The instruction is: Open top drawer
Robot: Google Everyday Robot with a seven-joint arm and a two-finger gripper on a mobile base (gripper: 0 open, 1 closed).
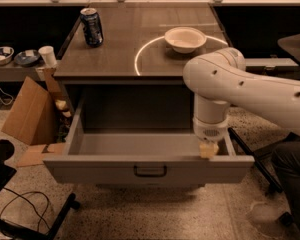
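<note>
The top drawer [90,171] is pulled far out of the grey cabinet, showing a plain grey, empty inside. Its black loop handle [150,171] sits at the middle of the front panel. My gripper [208,150] points straight down from the white arm [240,86] and rests at the top edge of the drawer front, right of the handle. Only its pale yellowish tip shows.
A blue soda can [92,27] and a white bowl [185,38] stand on the cabinet top [120,54]. A cardboard box [29,111] leans at the left. A chair base [35,219] and cables lie on the floor at lower left. A black chair [295,49] is at right.
</note>
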